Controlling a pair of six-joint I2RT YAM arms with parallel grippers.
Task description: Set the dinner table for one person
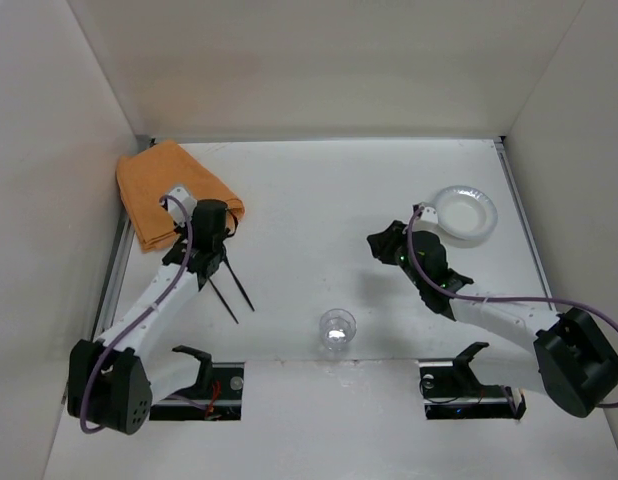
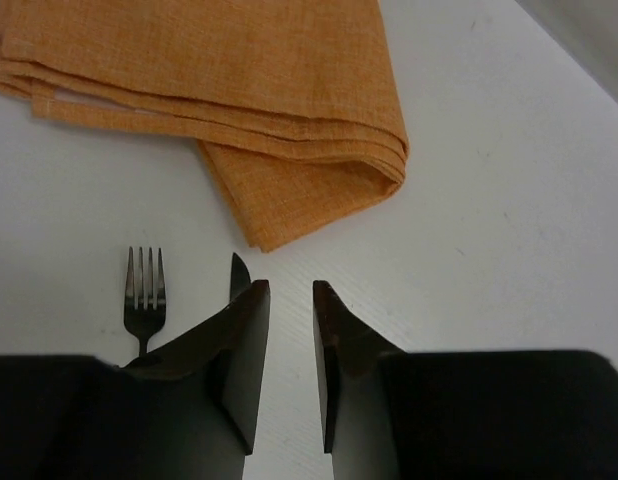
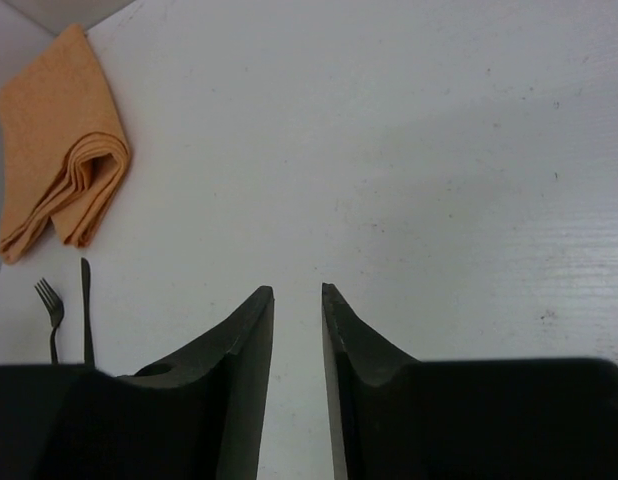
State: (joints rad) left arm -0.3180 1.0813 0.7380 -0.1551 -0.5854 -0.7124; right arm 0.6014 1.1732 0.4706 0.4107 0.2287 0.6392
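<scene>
**Setting for one:** Two arms are working over the white table (image 1: 319, 180), which is filling the overhead frame from wall to wall. The left gripper (image 1: 217, 235) is hovering at upper left, just short of the folded corner of the orange cloth (image 1: 169, 190). Its jaws are standing a narrow gap apart and gripping nothing. The right gripper (image 1: 381, 244) is hanging right of centre over bare table, its jaws likewise slightly parted and empty.

The step in hand is probably taking up the cloth. To do it well, the left jaws are going to need widening before they come down. They should be closing on the whole stack of layers at that corner, so that no fold slips out. The fork (image 2: 144, 290) and knife (image 2: 239, 274) are lying side by side just left of the fingers in the wrist view. Any pull toward the frame's centre should therefore be lifting clear of them rather than sweeping across.

The count on the table is one cloth, one fork, one knife, one glass (image 1: 337, 330) at lower centre and one plate (image 1: 465, 212) at right.
</scene>
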